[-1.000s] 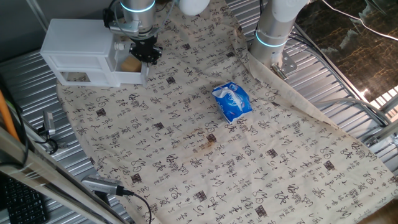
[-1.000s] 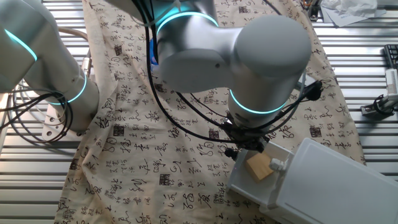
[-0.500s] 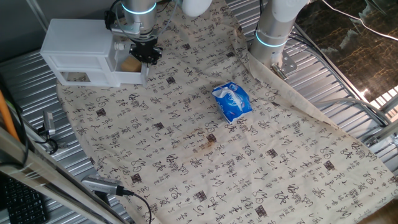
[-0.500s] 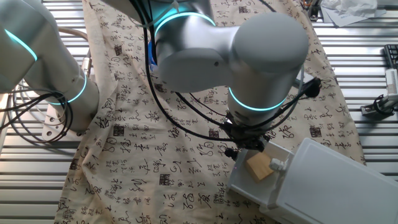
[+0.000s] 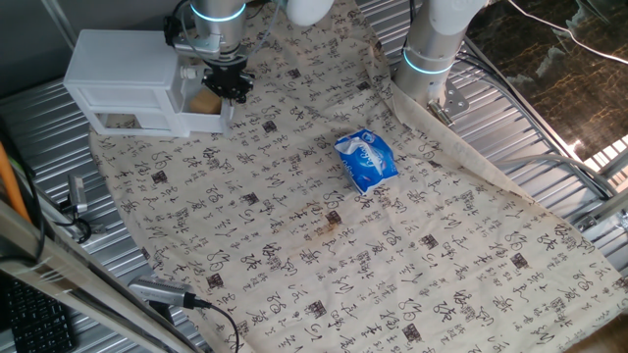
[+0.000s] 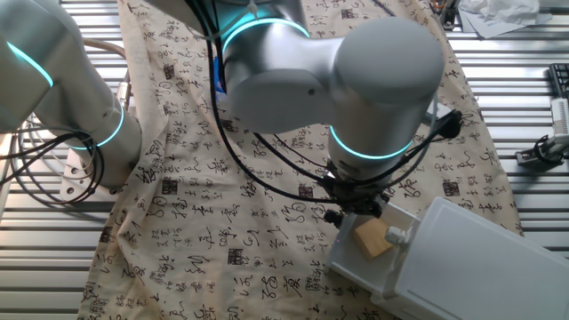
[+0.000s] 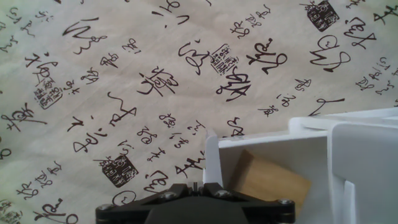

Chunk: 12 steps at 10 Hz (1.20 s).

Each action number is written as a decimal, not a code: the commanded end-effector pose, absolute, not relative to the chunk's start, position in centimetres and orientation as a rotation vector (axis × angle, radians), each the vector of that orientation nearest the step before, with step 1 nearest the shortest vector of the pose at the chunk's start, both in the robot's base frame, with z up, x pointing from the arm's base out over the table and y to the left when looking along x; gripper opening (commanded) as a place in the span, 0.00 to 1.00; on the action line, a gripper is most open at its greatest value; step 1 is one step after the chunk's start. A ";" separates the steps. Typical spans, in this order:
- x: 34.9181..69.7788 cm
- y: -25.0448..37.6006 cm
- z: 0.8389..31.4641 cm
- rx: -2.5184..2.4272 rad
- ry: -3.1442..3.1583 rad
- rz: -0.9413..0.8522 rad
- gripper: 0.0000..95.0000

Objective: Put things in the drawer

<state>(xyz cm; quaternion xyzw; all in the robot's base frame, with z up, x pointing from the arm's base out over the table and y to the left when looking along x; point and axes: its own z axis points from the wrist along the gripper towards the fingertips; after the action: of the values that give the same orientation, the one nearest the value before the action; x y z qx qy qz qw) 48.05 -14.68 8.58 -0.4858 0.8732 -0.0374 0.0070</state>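
The light-tan wooden block lies inside the pulled-out white drawer, apart from the gripper. The other fixed view has the block resting on the drawer's floor. My gripper hangs just outside the drawer's open front end, with its black fingers together and nothing between them. In the hand view the gripper sits at the bottom edge, right by the drawer's front wall, with the block behind that wall.
The drawer belongs to a boxy white cabinet at the far left of the patterned cloth. A blue packet lies mid-cloth. The arm's base stands at the back. Ribbed metal and cables border the cloth.
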 end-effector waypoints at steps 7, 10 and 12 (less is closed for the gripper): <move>49.0 -16.2 8.5 -1.566 2.696 -0.130 0.00; 49.5 -16.8 8.7 -1.568 2.690 -0.141 0.00; 49.9 -17.1 8.7 -1.566 2.681 -0.149 0.00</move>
<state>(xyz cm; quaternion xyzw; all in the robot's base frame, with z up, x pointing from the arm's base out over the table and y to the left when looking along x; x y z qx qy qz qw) 49.94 -17.13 8.74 -0.5038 0.8623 -0.0482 0.0187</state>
